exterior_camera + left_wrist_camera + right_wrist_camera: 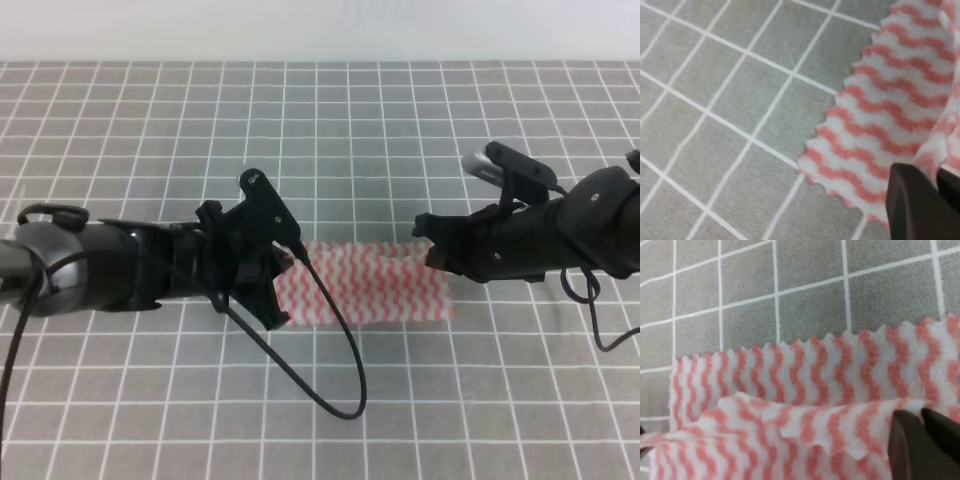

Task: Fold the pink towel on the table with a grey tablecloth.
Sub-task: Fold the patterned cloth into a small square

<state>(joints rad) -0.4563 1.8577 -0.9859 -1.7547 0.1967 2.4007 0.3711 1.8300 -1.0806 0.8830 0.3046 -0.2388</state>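
Two black arms meet over the middle of the grey, white-gridded cloth-covered counter point(330, 120) in the exterior high view, one at each short end of the thin pink-and-white zigzag-striped towel point(375, 290), which lies as a band with its long axis running left to right across the view, roughly along the grid lines. The left end effector point(283, 285) sits on the towel's left end and the right end effector point(432, 250) on its right end, near the far corner; from this height I cannot tell how wide either one stands. In the left wrist view a pinked edge of the towel lies flat on the grid, pointing a corner toward the lower left, while a lifted flap of the same cloth runs down into the dark fingertips point(912, 200) at the bottom right, so the left end effector looks closed on the towel. In the right wrist view one layer lies flat with its scalloped far edge on the counter, and a second layer is raised and draped over it, its edge pinched between dark fingertips point(910, 440) at the lower right, so the right end effector also looks closed on the towel. I judge the fold to be under way: one edge is lifted over the other, but it is not yet laid down, aligned and released.
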